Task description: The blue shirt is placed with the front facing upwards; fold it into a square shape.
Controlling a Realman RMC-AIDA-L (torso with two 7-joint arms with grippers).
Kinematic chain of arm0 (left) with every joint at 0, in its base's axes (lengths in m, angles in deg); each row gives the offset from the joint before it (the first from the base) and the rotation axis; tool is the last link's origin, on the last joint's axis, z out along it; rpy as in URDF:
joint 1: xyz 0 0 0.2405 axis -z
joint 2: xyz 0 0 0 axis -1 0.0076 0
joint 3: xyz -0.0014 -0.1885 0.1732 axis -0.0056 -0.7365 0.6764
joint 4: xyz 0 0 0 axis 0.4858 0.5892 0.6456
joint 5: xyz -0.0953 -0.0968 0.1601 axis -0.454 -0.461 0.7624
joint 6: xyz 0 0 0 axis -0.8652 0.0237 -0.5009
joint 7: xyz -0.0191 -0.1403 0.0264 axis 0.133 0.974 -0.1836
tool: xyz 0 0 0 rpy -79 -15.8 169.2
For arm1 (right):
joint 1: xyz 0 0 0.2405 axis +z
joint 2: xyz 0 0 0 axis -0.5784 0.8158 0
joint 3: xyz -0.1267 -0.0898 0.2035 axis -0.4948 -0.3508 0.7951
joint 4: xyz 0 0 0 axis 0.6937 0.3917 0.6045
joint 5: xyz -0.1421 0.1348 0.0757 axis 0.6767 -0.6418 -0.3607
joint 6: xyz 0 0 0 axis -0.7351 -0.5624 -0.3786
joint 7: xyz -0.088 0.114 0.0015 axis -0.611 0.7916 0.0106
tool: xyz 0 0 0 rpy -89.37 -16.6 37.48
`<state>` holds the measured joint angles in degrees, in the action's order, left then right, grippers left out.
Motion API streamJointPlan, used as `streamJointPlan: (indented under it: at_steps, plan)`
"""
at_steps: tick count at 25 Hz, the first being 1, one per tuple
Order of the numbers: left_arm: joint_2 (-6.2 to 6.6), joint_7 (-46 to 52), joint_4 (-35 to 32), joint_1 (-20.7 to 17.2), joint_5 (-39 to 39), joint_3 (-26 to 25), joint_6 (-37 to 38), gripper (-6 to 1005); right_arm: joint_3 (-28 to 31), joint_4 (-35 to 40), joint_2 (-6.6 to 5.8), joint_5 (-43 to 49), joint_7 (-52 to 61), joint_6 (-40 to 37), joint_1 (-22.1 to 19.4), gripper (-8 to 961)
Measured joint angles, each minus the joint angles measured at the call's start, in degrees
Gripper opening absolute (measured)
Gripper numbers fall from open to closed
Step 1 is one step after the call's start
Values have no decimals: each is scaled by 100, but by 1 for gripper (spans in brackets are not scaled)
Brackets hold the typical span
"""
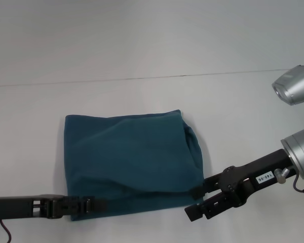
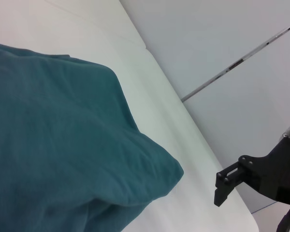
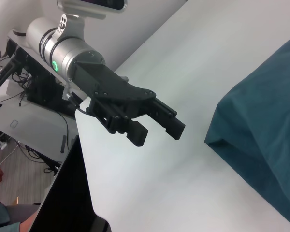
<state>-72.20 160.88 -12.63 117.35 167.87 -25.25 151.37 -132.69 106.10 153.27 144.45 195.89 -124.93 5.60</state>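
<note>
**Folded blue shirt on the tabletop, one tool at each near corner**

The blue shirt (image 1: 129,164) lies folded into a roughly square block near the middle of the white tabletop (image 1: 142,45), its plain surface upward; no lettering shows. Its right edge bulges where folded layers are stacked.

The left tool (image 1: 93,204) lies low along the near left edge, its dark fingers reaching to the shirt's near left corner and overlapping the cloth; they are released, not clenched on it. The left wrist view shows only the shirt's rounded corner (image 2: 63,145) and, farther off, the right tool (image 2: 228,186).

In the head view the right tool (image 1: 202,200) sits just beside the shirt's near right corner. The right wrist view shows the left arm's tool (image 3: 154,128) above bare tabletop, its fingers (image 3: 137,135) spread and released, apart from the shirt's edge (image 3: 261,125).
</note>
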Motion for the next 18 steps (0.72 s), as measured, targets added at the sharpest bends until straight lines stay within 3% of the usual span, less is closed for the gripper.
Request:
streamJointPlan:
  at_steps: [18]
  plan:
    - [6, -175, -25, 8, -43, 15, 75, 690, 0, 0, 0, 7, 9, -31, -24, 885]
